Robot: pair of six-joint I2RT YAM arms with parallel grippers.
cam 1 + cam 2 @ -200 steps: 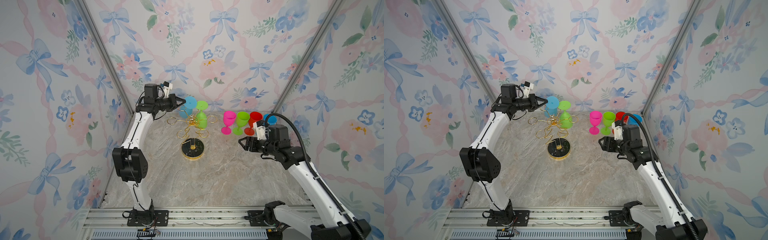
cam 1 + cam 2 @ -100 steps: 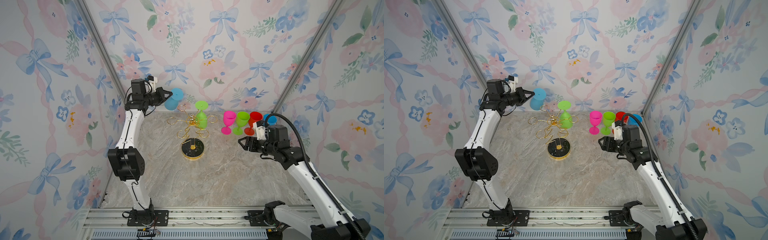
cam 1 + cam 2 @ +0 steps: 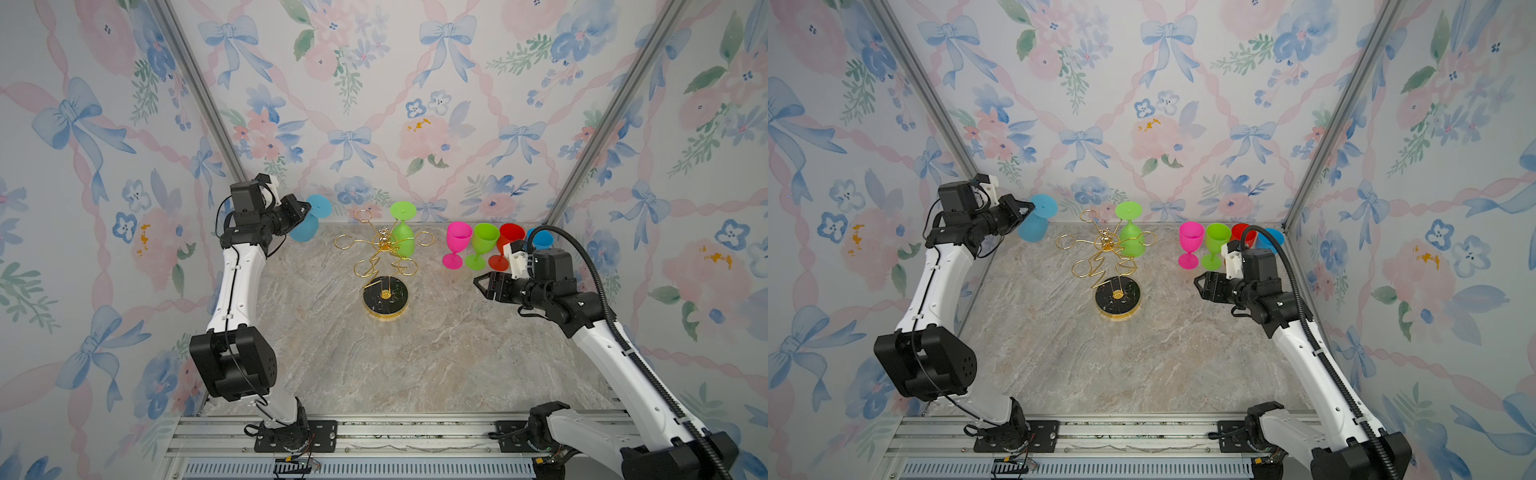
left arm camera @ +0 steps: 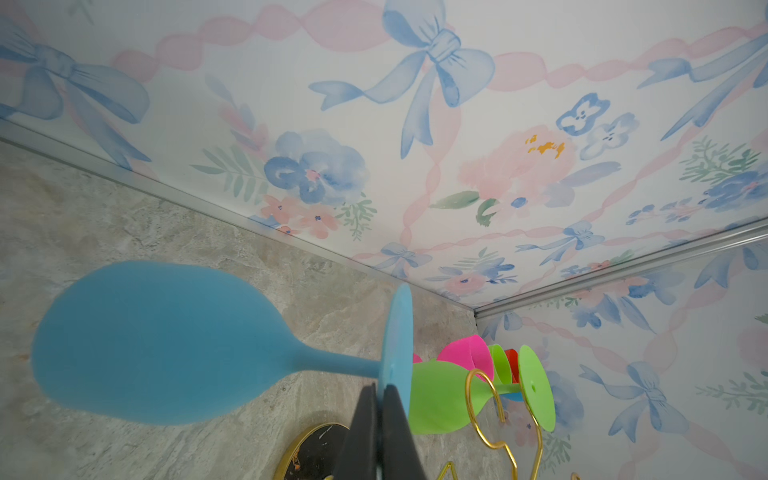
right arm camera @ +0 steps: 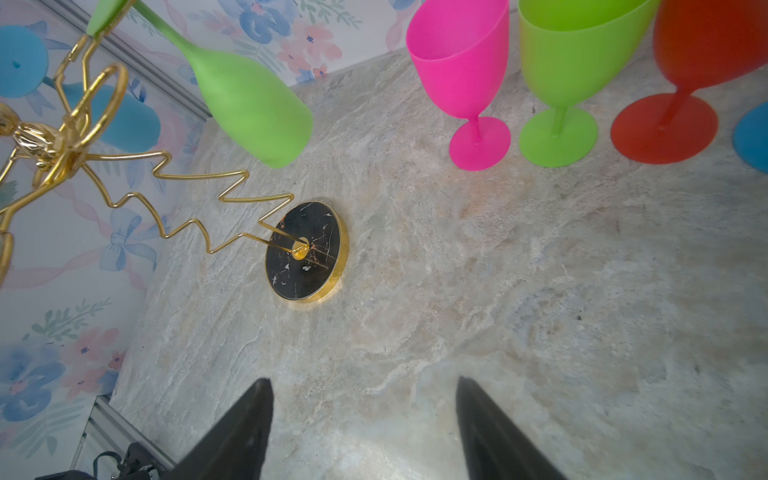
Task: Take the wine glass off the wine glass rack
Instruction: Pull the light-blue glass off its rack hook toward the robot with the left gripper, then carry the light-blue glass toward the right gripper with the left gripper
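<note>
Your right gripper (image 3: 478, 286) spread, holding nothing, right of wine glass rack (image 3: 384, 249) | green glass (image 3: 403, 243) hangs inverted on a rear rack loop | your left gripper (image 3: 306, 208) clenched on foot of blue wine glass (image 3: 304, 235), clear of rack, rear-left of it

The rack (image 3: 385, 296) stands mid-table, a green glass (image 3: 404, 245) hanging on its far side. The blue glass (image 3: 305, 232) fills the back-left corner, apart from the rack. A row of glasses (image 3: 484, 241) lines the back right. The marble (image 3: 415, 365) in front lies open, also the gap between rack and row
</note>
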